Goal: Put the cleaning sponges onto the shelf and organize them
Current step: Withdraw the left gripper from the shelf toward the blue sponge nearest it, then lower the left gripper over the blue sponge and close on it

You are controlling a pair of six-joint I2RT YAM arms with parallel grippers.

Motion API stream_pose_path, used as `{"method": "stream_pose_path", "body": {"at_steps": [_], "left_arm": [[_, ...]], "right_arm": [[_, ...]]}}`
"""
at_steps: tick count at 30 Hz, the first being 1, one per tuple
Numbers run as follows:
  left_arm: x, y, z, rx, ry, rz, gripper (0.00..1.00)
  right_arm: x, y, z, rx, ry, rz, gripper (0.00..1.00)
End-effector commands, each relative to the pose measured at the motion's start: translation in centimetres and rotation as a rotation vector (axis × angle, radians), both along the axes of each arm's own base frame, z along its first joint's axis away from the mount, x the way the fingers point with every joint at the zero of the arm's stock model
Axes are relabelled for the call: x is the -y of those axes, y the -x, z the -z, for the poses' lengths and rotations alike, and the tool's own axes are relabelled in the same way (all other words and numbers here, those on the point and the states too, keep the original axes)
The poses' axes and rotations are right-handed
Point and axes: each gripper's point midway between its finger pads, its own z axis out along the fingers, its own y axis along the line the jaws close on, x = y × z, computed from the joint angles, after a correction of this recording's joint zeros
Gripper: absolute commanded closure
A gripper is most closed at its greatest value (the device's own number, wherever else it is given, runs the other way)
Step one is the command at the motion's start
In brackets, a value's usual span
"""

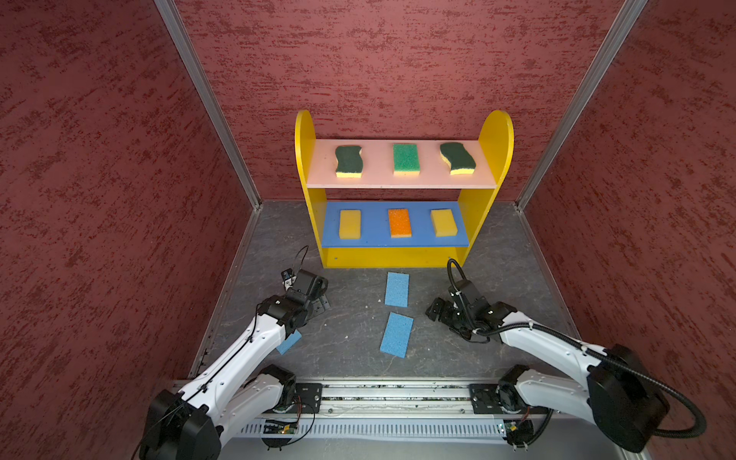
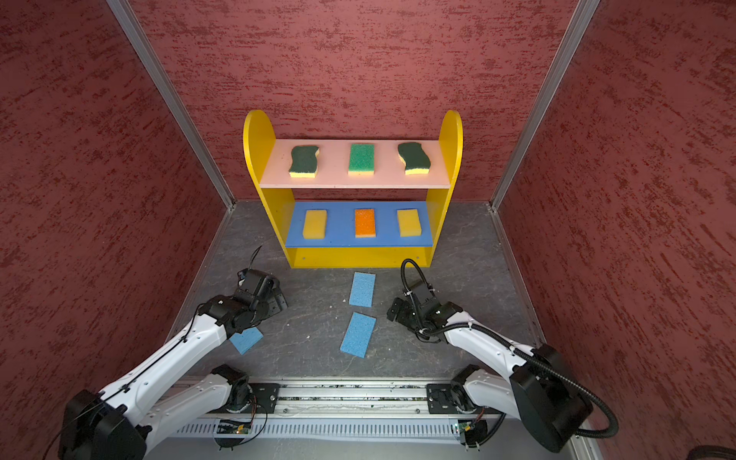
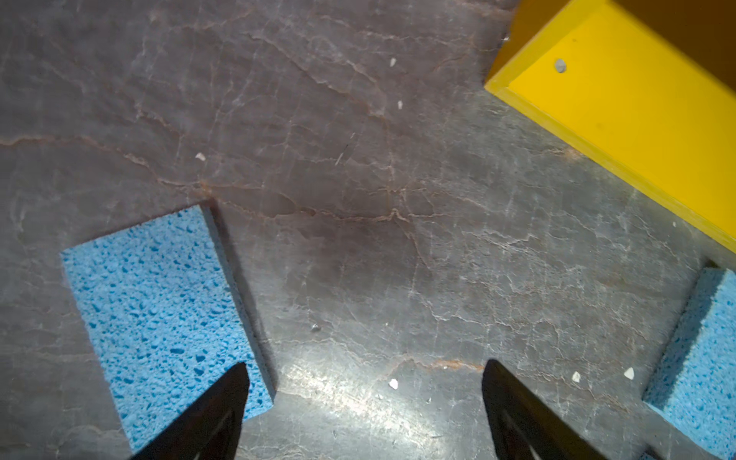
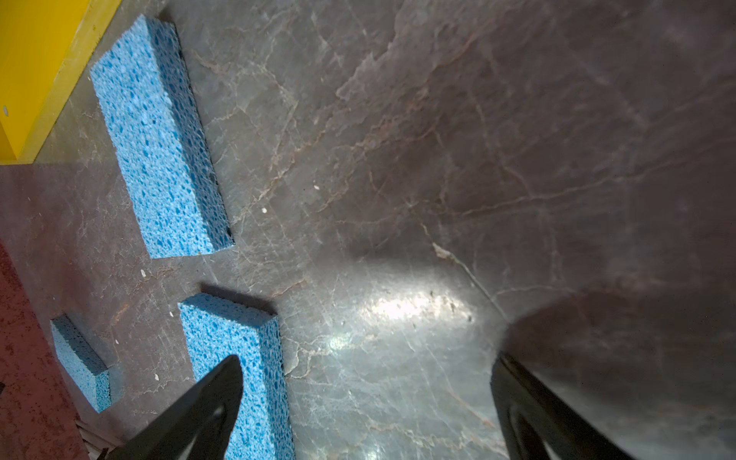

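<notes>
1. While both arms hang low over the grey floor, the shelf stands against the back wall with six sponges on its boards.
2. Its pink top board carries a left wavy sponge, a bright green sponge in the middle and a right wavy sponge, each apart from the next.
3. The blue middle board holds a left yellow sponge, an orange sponge and a right yellow sponge.
4. Three blue sponges lie on the floor. The far blue sponge sits just in front of the shelf's base, not touching it. The near blue sponge lies closer to the arms, slightly turned. The side blue sponge is partly hidden under the left arm.
5. The left gripper has its jaws spread wide with nothing between them. One fingertip overlaps the side blue sponge's edge in the wrist view, and I cannot tell whether they touch.
6. The right gripper is likewise spread wide and empty, just right of the near blue sponge.
</notes>
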Motion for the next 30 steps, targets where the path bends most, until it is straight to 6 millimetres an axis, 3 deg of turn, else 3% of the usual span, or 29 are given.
{"method": "stream_pose_path", "body": {"at_steps": [1,13,25,30], "left_arm": [[-0.9,1.7,1.4,-0.058,0.067,-0.087,0.07],[-5.8,3.6,2.2,-0.126,0.162,-0.382,0.03],[-6.1,4.3,5.8,-0.222,0.242,-0.458,0.02],[-6.9,4.6,6.0,-0.247,0.186,-0.456,0.02]], "right_arm": [[-0.6,-0.8,-0.4,0.027,-0.006,0.01,0.02],[-0.7,-0.9,0.0,0.06,-0.004,-0.025,0.01],[-0.6,-1.3,0.7,0.093,0.032,-0.072,0.01],[-0.5,-1.2,1.6,0.084,0.042,-0.081,0.01]]}}
